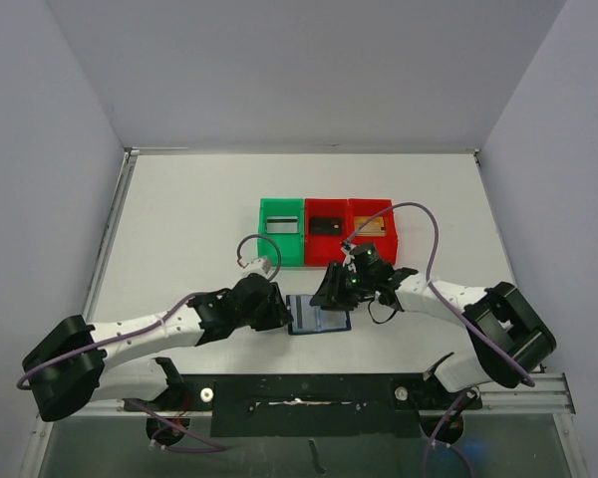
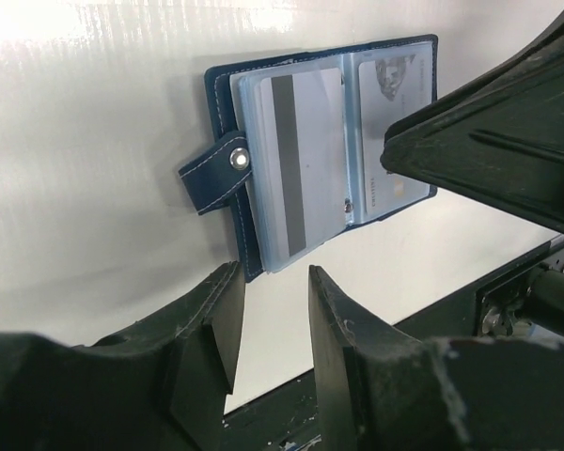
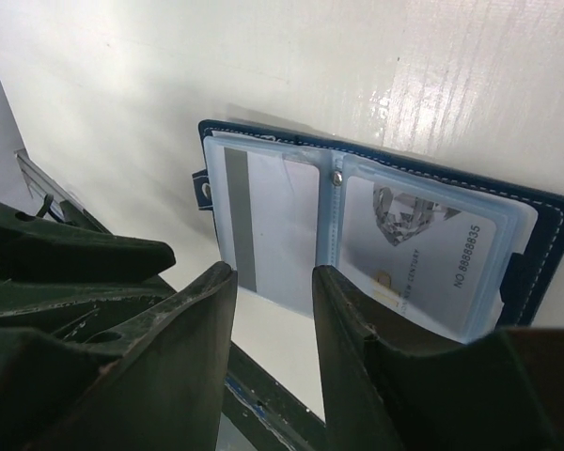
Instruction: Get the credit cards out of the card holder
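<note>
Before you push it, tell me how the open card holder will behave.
It probably slides rather than tips: the card holder lies flat on the glossy table. Its clear sleeves look thin, so likely floppy when lifted. The snap strap may snag.

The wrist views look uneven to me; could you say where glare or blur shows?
Left wrist view: glare washes out the table top left, card holder sharp. Right wrist view: streaky glare upper right, credit card number legible, right pincer dark.
</note>
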Robot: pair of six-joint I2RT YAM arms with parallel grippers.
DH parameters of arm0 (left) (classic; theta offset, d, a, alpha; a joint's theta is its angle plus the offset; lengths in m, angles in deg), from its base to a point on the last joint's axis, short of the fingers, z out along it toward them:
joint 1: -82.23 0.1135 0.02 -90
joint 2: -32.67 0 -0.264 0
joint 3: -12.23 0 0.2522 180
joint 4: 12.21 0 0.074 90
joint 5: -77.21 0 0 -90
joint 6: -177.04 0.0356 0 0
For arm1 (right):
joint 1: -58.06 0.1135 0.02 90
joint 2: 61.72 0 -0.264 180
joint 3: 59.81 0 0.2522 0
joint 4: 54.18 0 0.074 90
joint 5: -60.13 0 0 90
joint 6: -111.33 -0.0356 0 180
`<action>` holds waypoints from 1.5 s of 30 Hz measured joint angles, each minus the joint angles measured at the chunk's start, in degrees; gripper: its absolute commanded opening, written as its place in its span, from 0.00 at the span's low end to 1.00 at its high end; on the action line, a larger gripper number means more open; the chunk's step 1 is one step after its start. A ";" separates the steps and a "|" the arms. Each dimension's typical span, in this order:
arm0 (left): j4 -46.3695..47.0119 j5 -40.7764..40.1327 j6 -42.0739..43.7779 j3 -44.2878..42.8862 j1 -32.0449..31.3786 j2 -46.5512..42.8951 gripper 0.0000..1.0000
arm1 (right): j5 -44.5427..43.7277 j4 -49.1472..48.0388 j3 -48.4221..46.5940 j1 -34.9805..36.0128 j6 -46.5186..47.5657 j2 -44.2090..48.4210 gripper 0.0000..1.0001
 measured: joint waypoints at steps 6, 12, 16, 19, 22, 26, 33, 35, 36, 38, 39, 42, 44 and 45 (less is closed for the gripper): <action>1.81 0.79 1.31 -1.99 0.39 4.33 0.28 | 0.02 -1.29 0.02 0.07 -0.37 -1.84 0.36; 5.05 2.23 2.80 -3.32 0.81 10.19 0.09 | 0.44 -3.26 0.11 0.11 -0.68 -4.13 0.33; 6.60 2.95 2.49 -2.36 1.62 13.57 0.01 | 0.35 -3.52 0.50 0.33 -0.92 -5.75 0.33; 8.39 3.58 2.10 -1.88 1.86 14.16 0.00 | 0.42 -4.28 0.87 0.87 -1.29 -6.38 0.27; 8.66 3.63 1.62 -1.86 1.86 14.34 0.00 | 0.33 -4.90 1.31 0.98 -1.36 -6.38 0.17; 8.52 3.50 1.31 -1.86 1.86 14.34 0.00 | -0.07 -5.99 2.32 0.85 -2.03 -6.38 0.03; 8.20 3.45 1.18 -1.86 2.12 14.32 0.00 | 0.24 -6.25 2.36 0.55 -1.97 -6.36 0.00; 8.09 3.45 1.16 -1.86 2.16 14.32 0.00 | 1.01 -6.29 2.56 0.02 -1.97 -6.19 0.00; 8.04 3.43 1.11 -1.86 2.16 14.32 0.00 | 1.40 -6.27 2.64 -0.26 -1.95 -5.95 0.00; 8.02 3.43 0.98 -1.86 2.19 14.32 0.00 | 2.54 -6.27 2.91 -1.27 -1.70 -5.22 0.00; 8.02 3.41 0.96 -1.86 2.21 14.32 0.00 | 3.17 -6.23 2.97 -1.75 -1.46 -4.81 0.00; 8.00 3.37 0.87 -1.86 2.21 14.32 0.00 | 4.98 -5.38 2.99 -3.52 -0.13 -3.72 0.00; 8.00 3.34 0.85 -1.86 2.21 14.36 0.00 | 5.57 -4.59 2.99 -4.31 0.92 -3.26 0.00; 8.00 3.32 0.85 -1.88 2.21 14.36 0.00 | 5.75 -4.13 2.99 -4.61 1.40 -3.06 0.00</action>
